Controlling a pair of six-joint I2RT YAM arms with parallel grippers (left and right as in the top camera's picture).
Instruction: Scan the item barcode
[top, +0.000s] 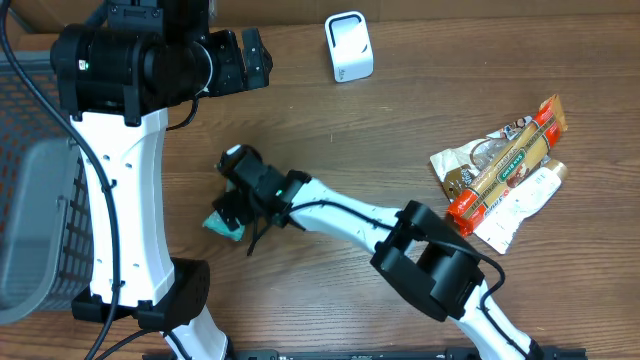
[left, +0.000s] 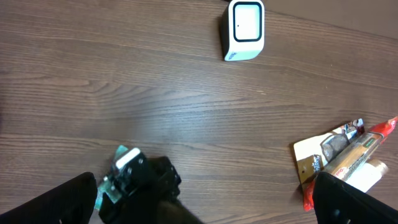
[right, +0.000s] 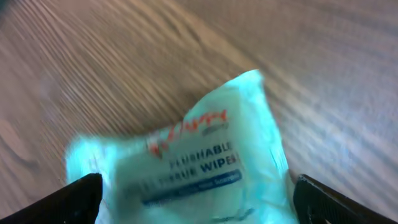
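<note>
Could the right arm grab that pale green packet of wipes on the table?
Probably yes: its open tool hangs right over the pale green plastic wipes packet, with nothing between them.

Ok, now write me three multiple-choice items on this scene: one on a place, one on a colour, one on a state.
1. The white scanner stands: A in a box; B on the bare tabletop; C on a shelf.
2. The wipes packet is: A red; B black; C teal.
3. The right gripper has its jaws: A open; B shut on the packet; C shut on the scanner.

B: wood shows all round it.
C: the wrapper is pale teal.
A: the jaws stand wide apart, one on either side of the packet.
</note>
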